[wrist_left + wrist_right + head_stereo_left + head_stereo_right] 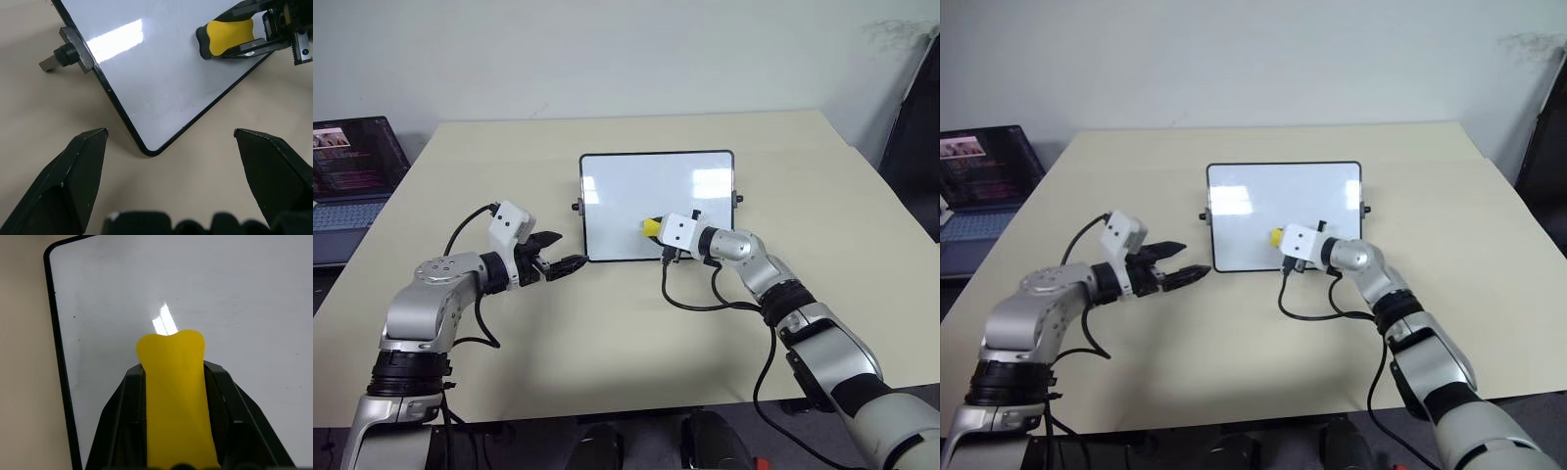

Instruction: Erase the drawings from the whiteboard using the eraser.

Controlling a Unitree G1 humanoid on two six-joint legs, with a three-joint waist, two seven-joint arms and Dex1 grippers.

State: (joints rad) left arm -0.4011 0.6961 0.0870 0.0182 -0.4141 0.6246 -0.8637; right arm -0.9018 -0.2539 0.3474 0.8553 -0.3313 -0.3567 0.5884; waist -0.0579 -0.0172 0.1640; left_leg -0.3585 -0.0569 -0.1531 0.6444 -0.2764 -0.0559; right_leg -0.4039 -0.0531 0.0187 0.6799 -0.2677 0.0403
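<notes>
The right claw (658, 231) is clamped along the long sides of the eraser (226, 38), a light, rigid block, over the slick whiteboard (636, 186); the left claw (566, 262) gapes empty.

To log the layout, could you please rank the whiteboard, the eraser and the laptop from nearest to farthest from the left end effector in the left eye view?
From the left end effector:
1. Whiteboard: its near corner lies just ahead of the tips.
2. Eraser: farther right on the board, held by the right end effector.
3. Laptop: far off beyond the table's left edge.
</notes>
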